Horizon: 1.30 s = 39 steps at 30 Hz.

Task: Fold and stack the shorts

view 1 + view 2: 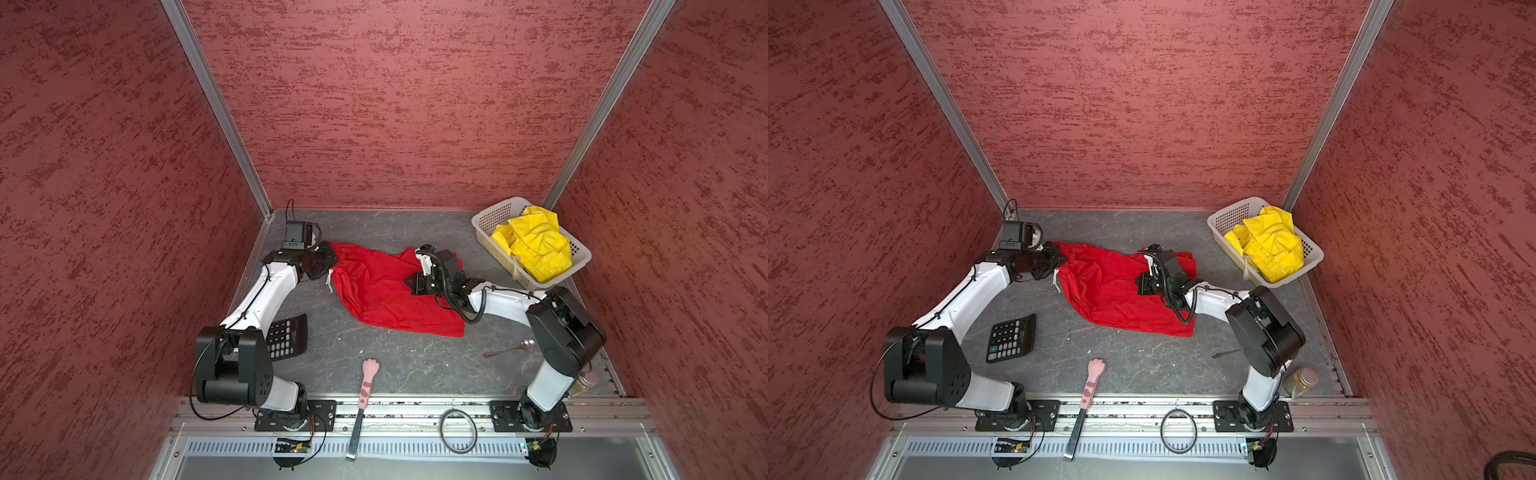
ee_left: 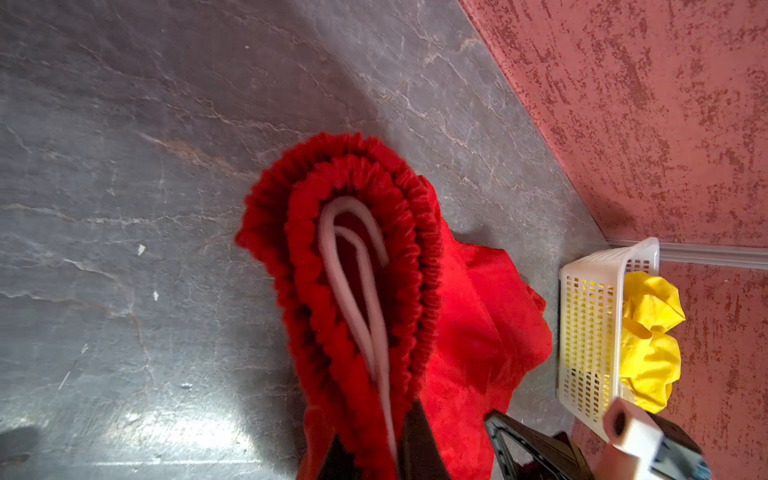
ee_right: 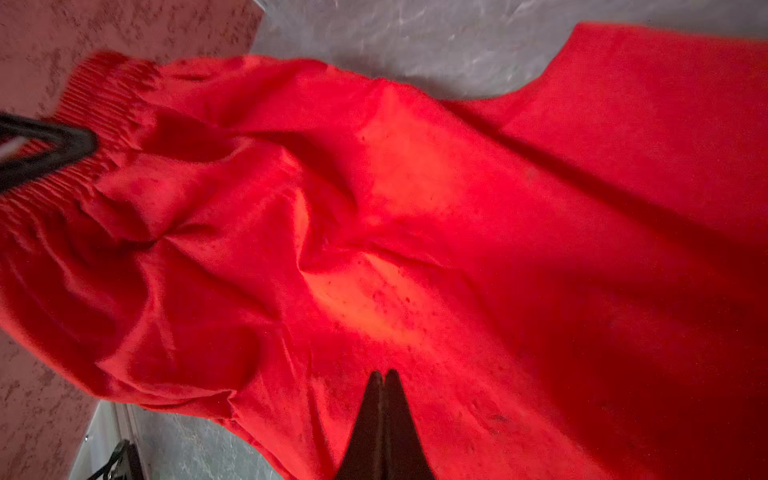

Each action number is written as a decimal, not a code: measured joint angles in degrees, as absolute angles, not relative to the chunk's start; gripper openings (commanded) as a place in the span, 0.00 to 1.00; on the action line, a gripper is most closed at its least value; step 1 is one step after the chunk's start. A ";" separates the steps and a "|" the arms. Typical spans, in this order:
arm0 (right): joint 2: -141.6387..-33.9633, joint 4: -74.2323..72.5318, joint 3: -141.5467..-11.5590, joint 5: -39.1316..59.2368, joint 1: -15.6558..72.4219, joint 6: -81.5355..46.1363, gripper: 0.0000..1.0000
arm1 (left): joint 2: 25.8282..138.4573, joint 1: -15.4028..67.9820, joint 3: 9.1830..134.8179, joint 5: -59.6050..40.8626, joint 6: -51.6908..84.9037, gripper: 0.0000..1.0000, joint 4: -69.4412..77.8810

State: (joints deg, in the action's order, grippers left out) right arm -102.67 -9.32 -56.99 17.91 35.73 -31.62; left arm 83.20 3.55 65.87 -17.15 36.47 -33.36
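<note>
Left gripper (image 2: 374, 446) is clamped on the waistband of the red shorts (image 1: 382, 295), which lie spread on the grey table (image 1: 374, 361). Right gripper (image 3: 383, 376) has its fingers pressed together over the red cloth; whether it pinches any, I cannot tell. Yellow shorts (image 1: 536, 245) sit crumpled in the white basket (image 1: 484, 222).

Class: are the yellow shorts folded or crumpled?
Crumpled: the yellow shorts sit bunched in the white basket, creases running every way, no flat layers.
</note>
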 measured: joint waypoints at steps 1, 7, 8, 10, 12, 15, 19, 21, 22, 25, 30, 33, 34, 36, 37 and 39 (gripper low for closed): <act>-104.66 -9.17 -58.48 18.55 35.88 -32.05 0.00 | 83.20 4.01 67.02 -16.73 35.55 0.00 -34.50; -116.81 -5.91 -70.37 21.96 37.56 -33.98 0.00 | 83.22 6.90 74.11 -15.11 29.98 0.03 -40.23; -118.89 -5.02 -72.86 22.37 37.85 -34.26 0.00 | 83.22 7.25 74.89 -14.92 29.17 0.03 -40.84; -122.39 -3.88 -76.97 23.03 38.54 -34.81 0.00 | 83.24 7.79 76.03 -14.76 27.79 0.04 -42.15; -125.73 -3.22 -80.44 23.90 39.44 -35.66 0.00 | 83.24 8.32 76.88 -14.66 26.70 0.04 -43.29; -129.97 -3.03 -84.49 25.45 40.77 -37.12 0.00 | 83.24 9.45 77.49 -14.31 25.58 0.05 -44.18; -131.11 -3.22 -85.93 27.44 41.45 -38.33 0.00 | 83.61 12.53 77.49 -13.43 24.99 0.05 -44.64; -130.10 -4.03 -84.18 28.32 41.45 -38.76 0.00 | 84.23 14.52 77.49 -12.38 24.95 0.05 -44.62; -128.70 -4.32 -82.11 28.71 41.25 -39.11 0.00 | 84.68 15.68 77.49 -11.49 24.88 0.04 -44.71; -120.53 -4.36 -72.66 29.54 39.72 -40.73 0.00 | 87.09 18.72 78.63 -8.10 24.14 0.04 -46.37; -97.84 -4.12 -55.16 29.54 34.13 -43.75 0.00 | 91.74 22.44 83.79 -1.54 22.09 0.04 -50.52; -87.20 -1.48 -49.12 28.69 29.52 -43.79 0.00 | 93.67 24.27 87.68 2.46 21.34 0.04 -53.23; -85.41 -0.49 -47.88 28.40 28.32 -43.59 0.00 | 94.19 24.88 88.84 3.68 21.15 0.04 -54.06; -83.00 2.24 -44.93 27.77 25.54 -42.70 0.00 | 95.42 26.33 91.42 6.68 21.10 0.04 -55.83; -82.87 3.25 -43.90 27.66 24.80 -42.33 0.00 | 95.96 26.96 92.33 7.79 21.12 0.04 -56.58; -83.44 5.50 -41.30 27.59 23.88 -41.65 0.00 | 97.54 28.47 94.43 10.35 21.15 0.04 -58.37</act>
State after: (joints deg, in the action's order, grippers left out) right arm -83.44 5.50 -41.30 27.59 23.88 -41.65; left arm 97.54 28.47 94.43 10.35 21.15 -58.37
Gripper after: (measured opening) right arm 0.043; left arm 0.118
